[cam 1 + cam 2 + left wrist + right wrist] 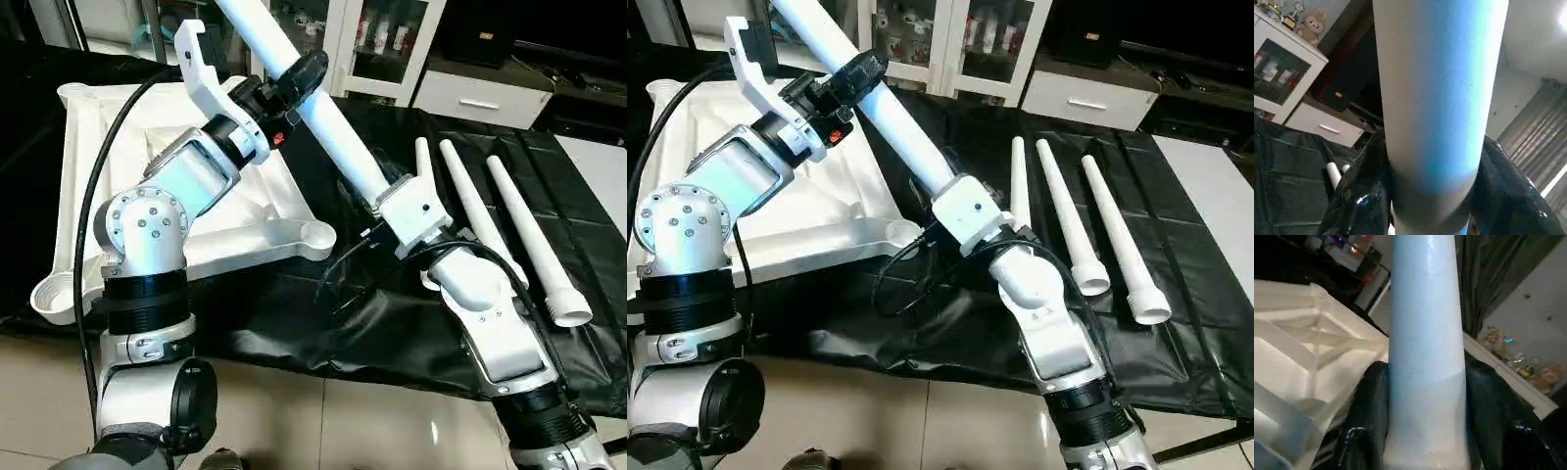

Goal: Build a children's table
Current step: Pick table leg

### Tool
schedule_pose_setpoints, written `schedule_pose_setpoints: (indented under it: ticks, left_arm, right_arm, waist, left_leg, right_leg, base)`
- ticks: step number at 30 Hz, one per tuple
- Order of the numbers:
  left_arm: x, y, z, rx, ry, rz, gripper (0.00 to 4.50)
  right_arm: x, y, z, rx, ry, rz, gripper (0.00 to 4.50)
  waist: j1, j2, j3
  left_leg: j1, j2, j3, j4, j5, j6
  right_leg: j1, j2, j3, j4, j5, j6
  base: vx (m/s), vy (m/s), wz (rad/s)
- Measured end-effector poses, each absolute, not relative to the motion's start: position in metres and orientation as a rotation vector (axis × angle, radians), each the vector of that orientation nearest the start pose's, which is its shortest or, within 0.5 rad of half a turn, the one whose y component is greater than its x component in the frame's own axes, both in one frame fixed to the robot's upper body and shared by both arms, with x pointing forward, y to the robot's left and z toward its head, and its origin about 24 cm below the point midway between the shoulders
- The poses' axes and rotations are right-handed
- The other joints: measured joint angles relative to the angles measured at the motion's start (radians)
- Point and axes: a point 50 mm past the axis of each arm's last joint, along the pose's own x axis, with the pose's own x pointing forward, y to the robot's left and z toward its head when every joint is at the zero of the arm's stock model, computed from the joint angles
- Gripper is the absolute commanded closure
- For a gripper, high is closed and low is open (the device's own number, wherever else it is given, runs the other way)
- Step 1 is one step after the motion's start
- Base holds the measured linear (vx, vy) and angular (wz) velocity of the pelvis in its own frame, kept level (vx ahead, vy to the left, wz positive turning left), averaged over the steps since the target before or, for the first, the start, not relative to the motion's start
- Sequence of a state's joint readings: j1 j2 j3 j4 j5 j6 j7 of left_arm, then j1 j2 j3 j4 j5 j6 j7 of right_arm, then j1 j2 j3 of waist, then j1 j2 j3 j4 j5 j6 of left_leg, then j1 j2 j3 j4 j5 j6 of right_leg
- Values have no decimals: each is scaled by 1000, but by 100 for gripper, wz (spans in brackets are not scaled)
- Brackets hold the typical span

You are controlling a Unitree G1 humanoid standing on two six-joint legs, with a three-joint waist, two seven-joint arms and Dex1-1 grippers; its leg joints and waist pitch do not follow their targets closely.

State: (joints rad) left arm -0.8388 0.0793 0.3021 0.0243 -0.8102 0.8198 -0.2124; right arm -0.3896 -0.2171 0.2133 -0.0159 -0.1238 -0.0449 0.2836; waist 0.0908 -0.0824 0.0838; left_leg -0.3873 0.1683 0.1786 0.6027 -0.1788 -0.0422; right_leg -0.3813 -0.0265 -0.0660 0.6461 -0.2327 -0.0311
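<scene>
One white leg [338, 137] slants through the air above the table's near right corner, held at two places. My left gripper [302, 76] is shut on its upper part, a black finger [1359, 196] on each side of the tube. Lower down, my right gripper [380, 196] is shut on the same leg [1425, 333], with its fingers [1369, 421] against both sides. The white table top [88, 196] lies upside down at the left on black cloth, ribs up, with a round socket [315, 235] at the near right corner.
Three more white legs [470, 211] lie side by side on the black cloth [392, 333] at the right. A black cable [98, 186] runs over the table top to my left arm. White cabinets [382, 49] stand behind.
</scene>
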Motion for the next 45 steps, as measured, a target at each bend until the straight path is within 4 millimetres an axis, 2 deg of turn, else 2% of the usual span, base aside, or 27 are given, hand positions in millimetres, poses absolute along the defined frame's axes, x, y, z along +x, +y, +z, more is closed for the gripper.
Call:
schedule_pose_setpoints:
  ticks: [1,4,11,18,22,24,27,32,36,40,45]
  left_arm:
    - [341,109,239,-636,-82,-735,270]
    - [340,108,238,-626,-75,-742,270]
    - [344,110,232,-586,-45,-724,270]
    - [346,117,231,-530,-44,-711,270]
    - [347,117,228,-471,-19,-744,270]
    - [347,116,227,-460,-11,-758,270]
    - [345,111,227,-425,21,-812,270]
    - [343,106,227,-418,30,-860,271]
    - [342,102,227,-426,38,-891,271]
    - [342,100,231,-425,33,-914,271]
    - [340,98,233,-454,38,-943,271]
  right_arm:
    - [300,-94,141,-420,-382,546,192]
    - [300,-94,141,-337,-368,579,183]
    - [294,-93,153,-194,-348,693,122]
    - [296,-104,158,-55,-263,743,120]
    - [306,-117,183,87,-237,748,120]
    - [308,-121,187,128,-198,765,120]
    - [310,-138,188,164,-3,857,120]
    - [310,-157,198,214,69,916,120]
    - [309,-159,203,238,81,945,120]
    - [306,-164,201,228,149,961,120]
    - [303,-162,198,253,194,997,120]
  waist:
    - [0,0,0]
    - [1,0,0]
    - [1,1,0]
    - [4,1,1]
    - [7,5,3]
    - [9,6,3]
    - [21,11,6]
    - [25,11,7]
    - [25,12,7]
    - [26,12,7]
    - [27,13,7]
  left_leg:
    - [0,0,0,0,0,0]
    - [0,0,0,0,0,0]
    - [0,0,0,1,0,1]
    - [1,0,0,1,1,1]
    - [1,0,0,1,2,1]
    - [1,0,0,1,2,1]
    - [1,0,0,3,2,1]
    - [1,0,0,3,2,1]
    - [1,0,0,3,3,2]
    - [1,0,0,3,3,2]
    - [1,0,0,3,3,2]
  right_leg:
    - [0,0,0,0,0,0]
    - [0,0,0,0,0,0]
    - [1,0,0,0,1,0]
    - [1,0,0,0,1,0]
    - [2,0,0,0,3,0]
    - [2,0,0,0,3,0]
    - [2,0,0,0,3,1]
    - [2,0,0,0,3,1]
    - [2,0,0,0,4,0]
    - [2,0,0,0,4,0]
    - [2,0,0,0,4,0]
  base:
    - [0,0,0]
    - [0,0,0]
    - [0,0,0]
    - [0,0,0]
    - [0,0,0]
    - [0,0,0]
    - [0,0,0]
    - [0,0,0]
    - [0,0,0]
    - [0,0,0]
    - [0,0,0]
